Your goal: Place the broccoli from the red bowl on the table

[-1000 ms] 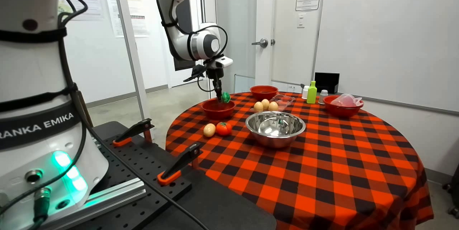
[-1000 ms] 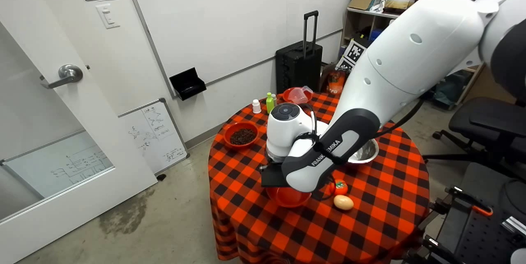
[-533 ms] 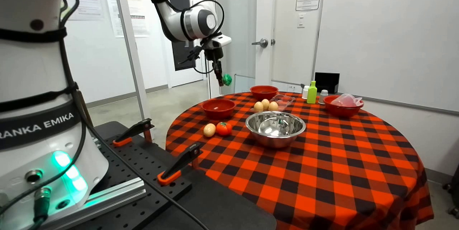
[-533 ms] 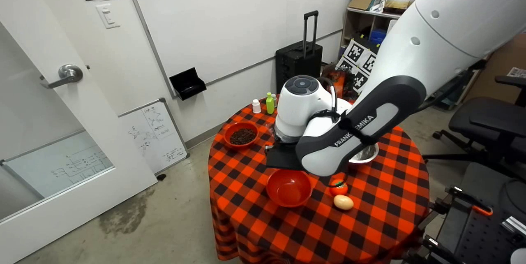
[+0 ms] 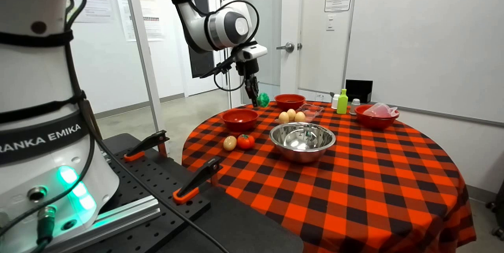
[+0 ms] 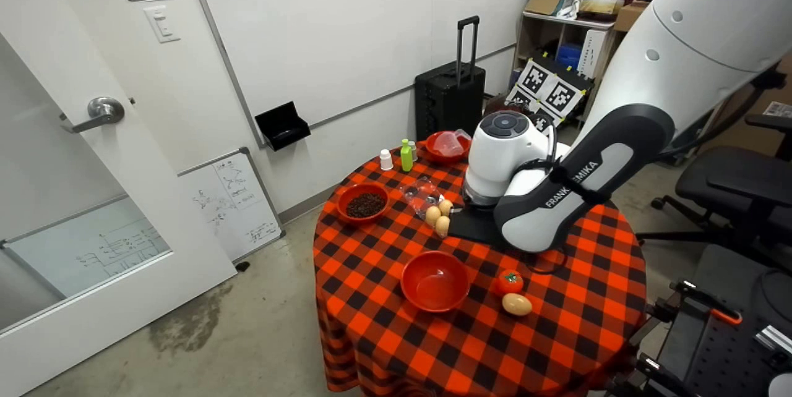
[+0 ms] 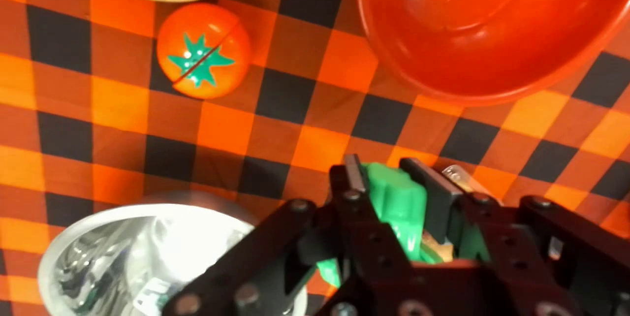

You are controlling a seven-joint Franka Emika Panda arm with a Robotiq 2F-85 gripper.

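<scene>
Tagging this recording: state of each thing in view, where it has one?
Broccoli: held in the air
Tool: closed on the broccoli
Red bowl: upright, nothing visible inside
Second red bowl: holding dark bits
Third red bowl: holding clear plastic
Steel bowl: upright, uncovered
Green bottle: upright
Tomato: green mark up
Single egg: on its side
Three eggs: grouped
Suitcase handle: extended
Base light: lit green

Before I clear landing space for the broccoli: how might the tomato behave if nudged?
The tomato would probably roll, since it looks round. Its glossy skin suggests a hard, perhaps slippery surface. The dark line across its top hints at two halves that could separate.
</scene>
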